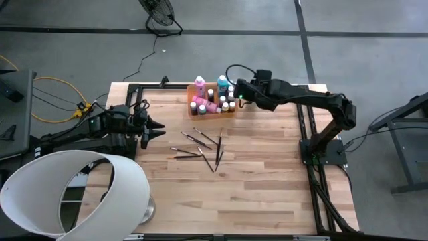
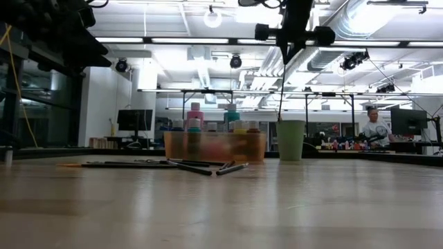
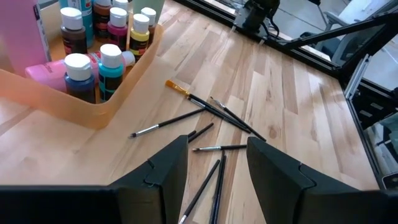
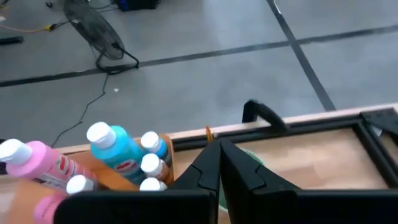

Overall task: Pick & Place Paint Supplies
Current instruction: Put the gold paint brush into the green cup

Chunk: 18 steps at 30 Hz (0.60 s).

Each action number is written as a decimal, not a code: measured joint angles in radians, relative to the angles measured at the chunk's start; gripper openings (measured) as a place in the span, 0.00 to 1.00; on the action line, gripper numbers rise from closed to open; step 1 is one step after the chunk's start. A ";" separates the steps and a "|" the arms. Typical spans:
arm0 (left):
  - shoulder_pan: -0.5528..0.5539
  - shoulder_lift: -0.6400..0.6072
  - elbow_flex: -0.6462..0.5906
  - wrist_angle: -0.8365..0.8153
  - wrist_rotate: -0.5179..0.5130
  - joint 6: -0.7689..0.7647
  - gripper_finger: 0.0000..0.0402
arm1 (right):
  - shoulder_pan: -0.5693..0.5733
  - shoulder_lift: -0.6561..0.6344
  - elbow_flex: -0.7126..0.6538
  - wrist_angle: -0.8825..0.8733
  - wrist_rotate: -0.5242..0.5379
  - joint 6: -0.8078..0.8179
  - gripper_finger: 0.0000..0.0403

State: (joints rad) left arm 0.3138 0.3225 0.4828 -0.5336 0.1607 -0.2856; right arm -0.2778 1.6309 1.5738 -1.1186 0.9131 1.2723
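Paint bottles [image 1: 212,97] stand packed in orange tray [image 1: 200,112] near table [image 1: 254,194] far edge. Paintbrushes [image 1: 200,144] lie scattered mid-table. Left gripper [image 1: 155,129], half open, empty, faces brushes, likely for pickup. Right gripper [image 1: 235,90], fully closed, raised above green cup [image 2: 290,140], one brush pinched.

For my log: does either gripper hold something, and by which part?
The right gripper, shut, seems to pinch a thin paintbrush near its upper end, above the green cup. The left gripper is open and empty.
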 joint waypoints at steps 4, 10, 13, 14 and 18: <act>0.000 0.000 0.000 0.000 -0.011 -0.008 0.40 | -0.038 -0.008 0.000 0.016 0.005 -0.066 0.01; 0.000 0.000 0.000 0.000 -0.014 -0.008 0.40 | -0.079 -0.008 0.000 0.080 -0.003 -0.174 0.01; 0.000 0.000 0.000 0.000 -0.015 -0.008 0.40 | -0.095 -0.008 0.000 0.080 -0.009 -0.200 0.01; 0.000 0.000 0.000 0.000 -0.019 -0.009 0.40 | -0.100 -0.008 0.000 0.080 -0.015 -0.212 0.01; 0.000 0.000 0.000 0.000 -0.023 -0.012 0.40 | -0.119 -0.008 0.000 0.082 -0.033 -0.230 0.01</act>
State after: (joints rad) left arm 0.3138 0.3225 0.4828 -0.5339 0.1379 -0.2974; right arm -0.3970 1.6230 1.5742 -1.0370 0.8798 1.0420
